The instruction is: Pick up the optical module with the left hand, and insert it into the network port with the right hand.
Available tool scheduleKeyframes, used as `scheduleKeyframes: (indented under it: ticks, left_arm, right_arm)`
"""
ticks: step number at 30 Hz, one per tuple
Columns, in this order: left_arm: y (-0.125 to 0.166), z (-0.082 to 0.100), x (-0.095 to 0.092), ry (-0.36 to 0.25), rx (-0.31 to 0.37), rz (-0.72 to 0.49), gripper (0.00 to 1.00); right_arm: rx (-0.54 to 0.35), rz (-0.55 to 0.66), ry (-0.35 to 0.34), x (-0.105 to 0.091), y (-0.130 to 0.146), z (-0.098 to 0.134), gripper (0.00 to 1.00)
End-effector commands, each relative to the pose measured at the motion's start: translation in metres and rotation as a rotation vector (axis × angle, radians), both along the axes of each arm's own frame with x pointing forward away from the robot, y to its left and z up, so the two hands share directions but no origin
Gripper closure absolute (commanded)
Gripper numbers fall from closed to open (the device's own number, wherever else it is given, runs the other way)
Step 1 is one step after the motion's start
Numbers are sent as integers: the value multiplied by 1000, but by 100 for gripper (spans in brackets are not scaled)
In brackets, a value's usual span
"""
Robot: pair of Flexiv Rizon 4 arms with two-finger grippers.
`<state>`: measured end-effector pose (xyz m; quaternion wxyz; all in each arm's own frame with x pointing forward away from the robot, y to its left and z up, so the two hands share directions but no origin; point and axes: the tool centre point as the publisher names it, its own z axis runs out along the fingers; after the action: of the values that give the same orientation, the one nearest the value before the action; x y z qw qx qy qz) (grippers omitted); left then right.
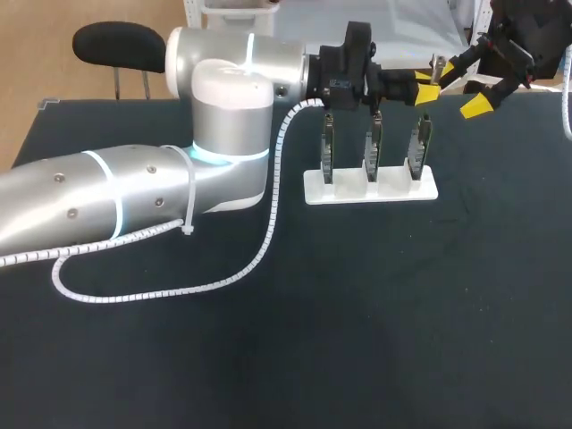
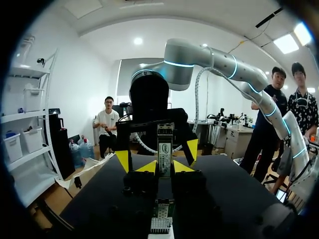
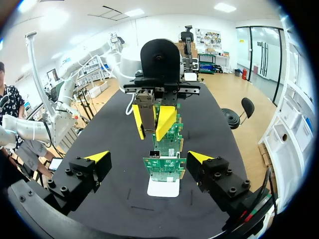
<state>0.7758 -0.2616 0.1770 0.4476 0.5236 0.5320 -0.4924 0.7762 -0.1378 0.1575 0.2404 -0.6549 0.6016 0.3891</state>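
Head view, seen from above: a black counter (image 1: 357,340) with a white stand (image 1: 371,189) right of centre in the upper half of the frame. The stand holds three upright circuit boards (image 1: 371,147) in a row.

The left arm enters from the left edge and reaches across to the upper right. Its left gripper (image 2: 165,167) is closed on the optical module (image 2: 164,149), a slim metal bar held in the air above the boards.

The right gripper (image 3: 148,157) sits in the upper right corner, facing the left one. Its fingers are spread wide and hold nothing. In the left wrist view, its yellow tips stand either side of the module without touching it.

A small metal network port (image 3: 154,154) shows on the nearest board, below the module.

This looks like the handover. To do it well, the right gripper should close squarely on the module's free end. The left gripper should let go only once that grip is firm, with the module kept in line with the port.
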Motion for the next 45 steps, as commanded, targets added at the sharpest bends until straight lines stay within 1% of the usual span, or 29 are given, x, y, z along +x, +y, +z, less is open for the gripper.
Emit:
scheduleKeyframes:
  ticks: [1,7,10,14,17,21,26,33,37,45]
  left_arm:
    - [0,0,-2,-1,2,5,100]
    - [0,0,-2,-1,2,5,100]
    - [0,0,-2,-1,2,5,100]
    - [0,0,-2,-1,2,5,100]
    - [0,0,-2,-1,2,5,100]
    - [0,0,-2,-1,2,5,100]
    - [0,0,-2,-1,2,5,100]
    - [0,0,-2,-1,2,5,100]
    - [0,0,-2,-1,2,5,100]
    - [0,0,-2,-1,2,5,100]
  right_arm:
    - [-3,-56,-29,5,-5,2,0]
    - [9,-94,-79,18,-6,16,0]
    - [26,-96,-90,20,-3,26,0]
    - [44,-71,-101,18,2,40,0]
    - [51,-67,-94,16,5,47,0]
    - [48,-68,-81,14,7,50,0]
    - [38,-64,-81,8,12,51,0]
    - [44,-60,-82,3,23,54,0]
    - [42,-59,-70,0,28,55,0]
    - [33,-73,-62,-4,31,54,0]
